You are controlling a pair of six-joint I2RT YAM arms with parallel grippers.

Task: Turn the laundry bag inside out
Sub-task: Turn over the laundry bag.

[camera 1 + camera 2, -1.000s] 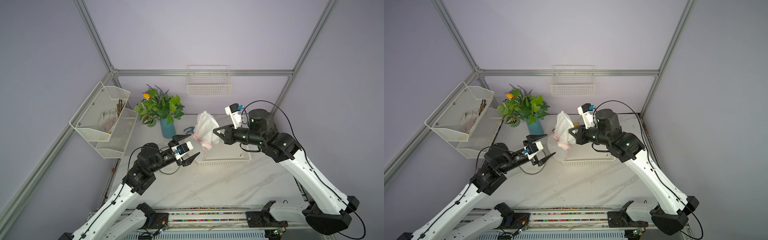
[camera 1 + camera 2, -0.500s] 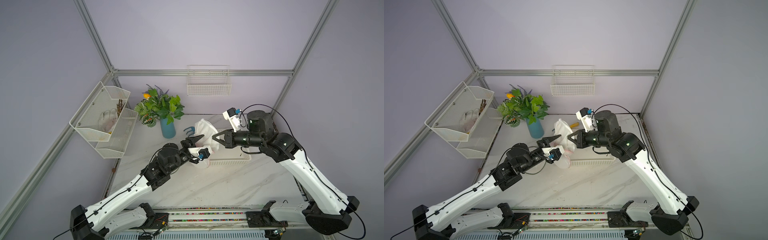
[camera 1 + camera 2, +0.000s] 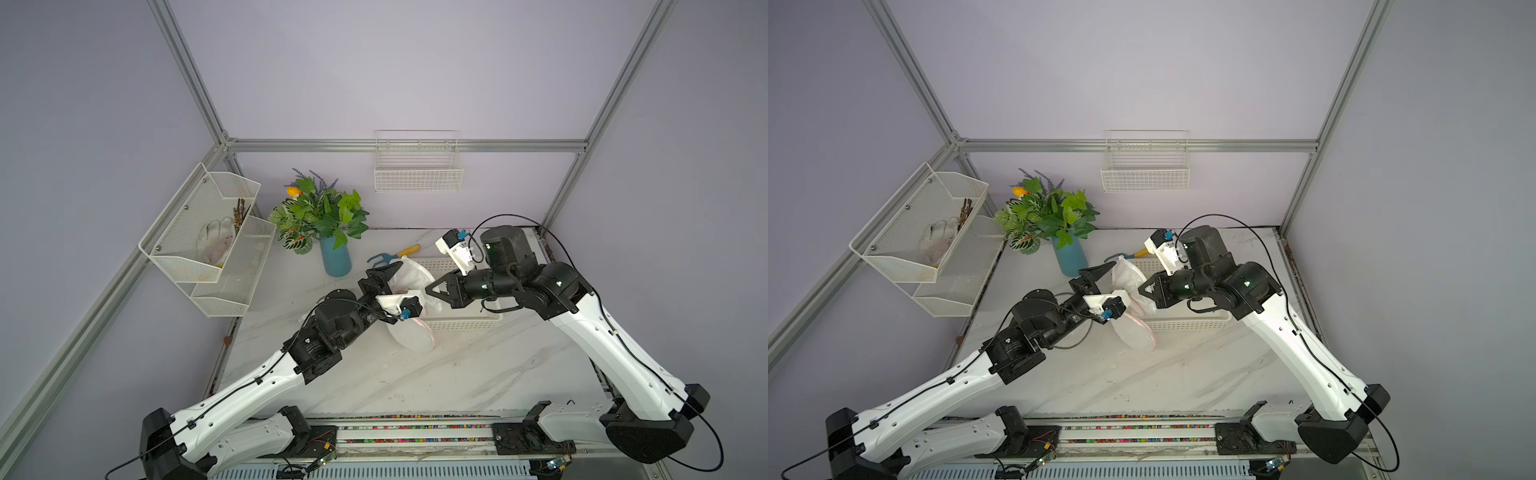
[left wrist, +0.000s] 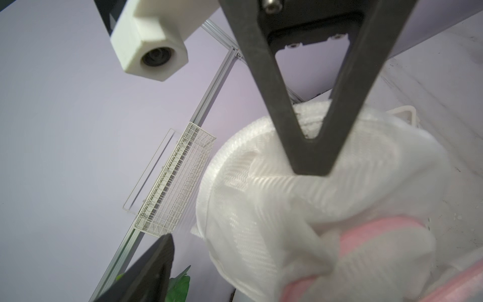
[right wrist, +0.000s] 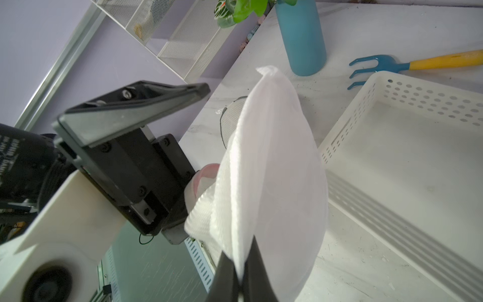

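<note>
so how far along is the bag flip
Done: the right gripper is shut on a fold of the laundry bag, holding its upper part up. In hand: the left gripper is open at the bag's pink trim, with one of its fingers outside the mesh and the other hidden. Left: the turning itself; no fabric looks rolled back over.
</note>
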